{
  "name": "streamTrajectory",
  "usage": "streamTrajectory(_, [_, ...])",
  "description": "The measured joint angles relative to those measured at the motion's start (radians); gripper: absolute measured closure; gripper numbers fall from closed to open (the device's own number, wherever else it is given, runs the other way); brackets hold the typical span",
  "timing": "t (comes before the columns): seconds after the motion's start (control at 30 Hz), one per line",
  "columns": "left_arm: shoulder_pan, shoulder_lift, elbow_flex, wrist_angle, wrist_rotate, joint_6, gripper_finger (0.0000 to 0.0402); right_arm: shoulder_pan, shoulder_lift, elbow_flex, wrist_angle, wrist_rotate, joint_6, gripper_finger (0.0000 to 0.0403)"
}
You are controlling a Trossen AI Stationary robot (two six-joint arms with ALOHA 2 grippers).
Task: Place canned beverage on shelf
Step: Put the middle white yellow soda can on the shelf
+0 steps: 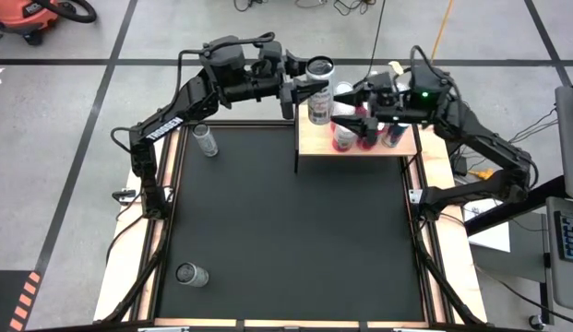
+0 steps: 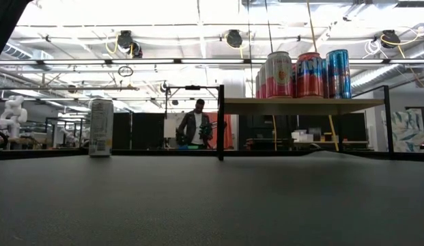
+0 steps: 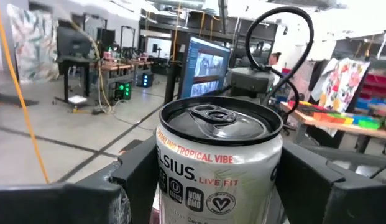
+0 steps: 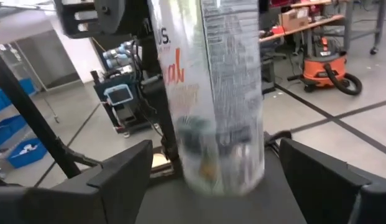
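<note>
High view. The shelf (image 1: 309,143), a light-wood board on a black frame, is standing at the far edge of the black table (image 1: 286,231), right of centre. The left gripper (image 1: 316,85) is hanging over the shelf's left end, its fingers clamping a tall white can (image 1: 319,92) that is showing its dark top. The right gripper (image 1: 346,112) is reaching in from the right just beside that can, its fingers spreading wide with nothing between them. Several cans (image 1: 346,136) are standing on the board under the right arm. A loose can (image 1: 205,139) is standing near the table's far left, and another can (image 1: 191,274) is sitting at the near left.

Low view. Three cans are standing on the shelf board: a silver and red can (image 2: 278,74), a red can (image 2: 308,74) and a blue can (image 2: 338,73), with more partly hidden behind them. Their lettering is too small to read. A white can (image 2: 100,127) is standing far left on the table. A person (image 2: 196,125) is standing in the room behind.

Left wrist view. The held can is reading "CELSIUS", partly cut off, with "TROPICAL VIBE" and "LIVE FIT", and dark fingers (image 3: 133,180) are pressing its sides.

Right wrist view. The same can is hanging blurred between widely parted fingers (image 4: 127,171), its fine print unreadable.
</note>
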Motion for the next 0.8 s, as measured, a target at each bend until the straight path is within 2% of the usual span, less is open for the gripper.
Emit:
streamTrajectory(0.23, [0.071,-0.002,0.000,0.012,0.137,0.110,0.0142,-0.003,-0.086,0.000,-0.109,0.001,-0.045,0.0074])
streamTrajectory(0.5, [0.261,-0.002,-0.007,-0.024,0.282,0.170,0.0142,-0.003,-0.153,0.000,-0.153,0.001,0.057,0.0074])
streamTrajectory(0.7, [0.383,0.038,-0.084,0.029,0.436,0.144,0.0142,-0.003,-0.176,0.000,-0.209,0.000,0.100,0.0074])
streamTrajectory(0.8, [0.406,0.089,-0.106,0.037,0.469,0.141,0.0142,-0.003,-0.177,-0.001,-0.225,0.001,0.111,0.0074])
